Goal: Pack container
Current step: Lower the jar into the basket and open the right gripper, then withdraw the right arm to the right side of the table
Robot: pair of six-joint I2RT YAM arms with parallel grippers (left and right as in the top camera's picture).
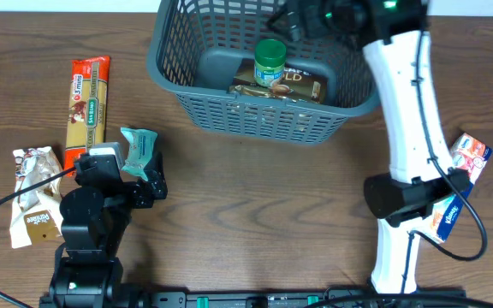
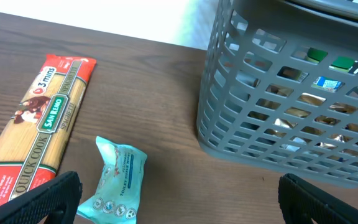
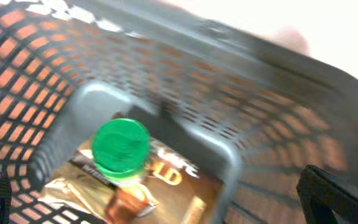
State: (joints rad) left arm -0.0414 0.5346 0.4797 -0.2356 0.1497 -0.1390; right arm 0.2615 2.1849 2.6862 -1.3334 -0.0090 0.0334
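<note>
The container [image 1: 163,70], a large grey-blue lattice basket, stands at the back middle of the table. Inside it a jar with a green lid [image 1: 270,62] stands on a flat brown pack [image 1: 305,86]. My right gripper [image 1: 294,20] hovers over the basket's far right corner, open and empty. The right wrist view looks down at the green lid [image 3: 122,146] and the brown pack [image 3: 169,183], with my right gripper [image 3: 166,205] wide above them. My left gripper [image 1: 144,175] is open high over the table, with a teal wipes pack [image 2: 118,183] by its left finger.
A long pasta pack [image 1: 86,98] lies at the left, and a white and brown snack bag [image 1: 34,195] lies nearer the front left. Small tissue packs [image 1: 466,162] lie at the right beside the right arm. The basket wall [image 2: 291,106] rises ahead of the left gripper.
</note>
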